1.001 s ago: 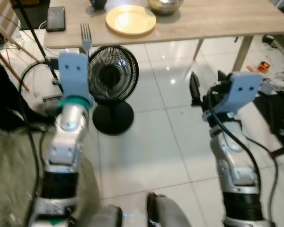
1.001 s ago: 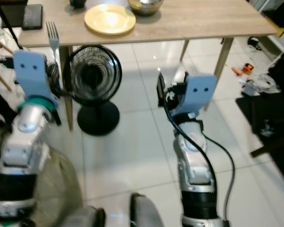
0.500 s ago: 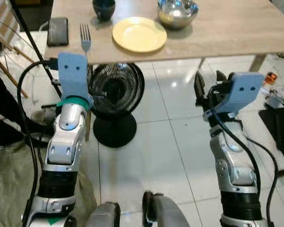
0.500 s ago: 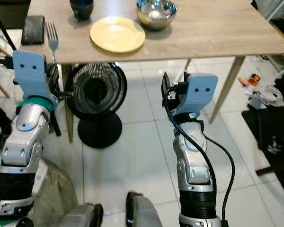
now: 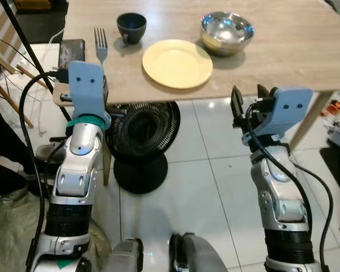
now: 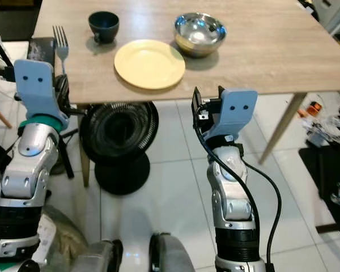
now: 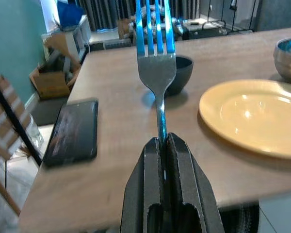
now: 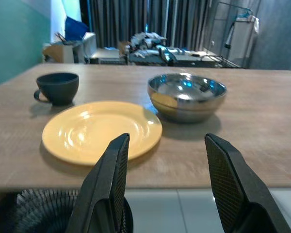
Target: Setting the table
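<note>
My left gripper [image 7: 164, 145] is shut on a silver fork [image 5: 101, 44], held upright with its tines up near the left front edge of the wooden table [image 5: 283, 62]. On the table lie a yellow plate [image 5: 177, 63], a dark cup [image 5: 131, 26] behind it to the left, and a steel bowl [image 5: 227, 32] behind it to the right. My right gripper [image 5: 247, 103] stands open just before the table's front edge, right of the plate, with nothing between its fingers [image 8: 106, 184].
A black phone [image 5: 72, 52] lies at the table's left end, beside the fork. A black floor fan [image 5: 139, 141] stands under the table between my arms. Cables and a dark stand pole [image 5: 28, 62] run on the left. Clutter lies on the tiled floor at the right.
The view has come closer to the table, so the plate, cup and bowl sit lower and larger in the picture. Both arms keep their pose, the fork still held.
</note>
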You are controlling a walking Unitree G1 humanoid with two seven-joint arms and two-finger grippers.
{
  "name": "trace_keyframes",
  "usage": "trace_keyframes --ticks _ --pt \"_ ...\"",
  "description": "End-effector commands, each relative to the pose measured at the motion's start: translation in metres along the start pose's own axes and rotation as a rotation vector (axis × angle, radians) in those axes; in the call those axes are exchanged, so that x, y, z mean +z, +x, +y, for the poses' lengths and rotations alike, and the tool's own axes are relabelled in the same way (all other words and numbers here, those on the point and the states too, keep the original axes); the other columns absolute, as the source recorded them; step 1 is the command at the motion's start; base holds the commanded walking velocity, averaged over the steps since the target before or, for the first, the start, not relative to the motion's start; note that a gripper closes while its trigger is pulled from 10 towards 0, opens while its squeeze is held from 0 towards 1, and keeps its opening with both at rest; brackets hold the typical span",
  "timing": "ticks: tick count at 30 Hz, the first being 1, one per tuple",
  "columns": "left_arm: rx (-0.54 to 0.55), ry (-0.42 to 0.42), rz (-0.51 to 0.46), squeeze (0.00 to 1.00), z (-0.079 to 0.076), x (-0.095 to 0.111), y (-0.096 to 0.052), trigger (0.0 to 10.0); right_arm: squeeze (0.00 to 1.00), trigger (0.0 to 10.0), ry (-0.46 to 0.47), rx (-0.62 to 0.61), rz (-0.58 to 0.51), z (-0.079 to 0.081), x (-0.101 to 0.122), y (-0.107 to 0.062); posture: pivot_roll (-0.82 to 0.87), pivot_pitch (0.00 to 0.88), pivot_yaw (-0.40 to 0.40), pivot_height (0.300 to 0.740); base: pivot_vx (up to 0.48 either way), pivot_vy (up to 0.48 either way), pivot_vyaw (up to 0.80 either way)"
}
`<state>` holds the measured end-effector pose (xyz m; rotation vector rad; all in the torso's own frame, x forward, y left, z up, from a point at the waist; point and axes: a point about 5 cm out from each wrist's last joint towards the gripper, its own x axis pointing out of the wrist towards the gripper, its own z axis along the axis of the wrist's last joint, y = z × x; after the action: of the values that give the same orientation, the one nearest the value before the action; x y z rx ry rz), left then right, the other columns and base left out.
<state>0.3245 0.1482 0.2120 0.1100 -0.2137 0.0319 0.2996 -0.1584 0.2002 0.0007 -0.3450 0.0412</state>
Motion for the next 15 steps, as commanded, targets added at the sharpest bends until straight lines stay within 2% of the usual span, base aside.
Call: trace_keyframes --ticks 1,10,15 --pt "-0.014 -0.003 0.000 0.00 -0.0034 0.0001 -0.0006 10.0 0.00 10.0 -0.011 -0.018 0.009 -0.0052 -0.0025 -0.0019 0.03 0.086 0.014 0.740 0.446 0.000 0.00" --pt "-0.018 -0.005 0.004 0.00 -0.0038 -0.0007 -0.0008 10.0 0.00 10.0 -0.009 -0.012 0.003 -0.0044 -0.0017 -0.0010 0.03 0.081 0.015 0.740 0.398 0.000 0.00" --pt "-0.041 -0.015 0.014 0.00 -0.0069 -0.0020 -0.0015 10.0 0.00 10.0 -0.008 -0.007 -0.001 -0.0035 -0.0013 -0.0008 0.03 0.079 0.016 0.740 0.000 0.000 0.00"
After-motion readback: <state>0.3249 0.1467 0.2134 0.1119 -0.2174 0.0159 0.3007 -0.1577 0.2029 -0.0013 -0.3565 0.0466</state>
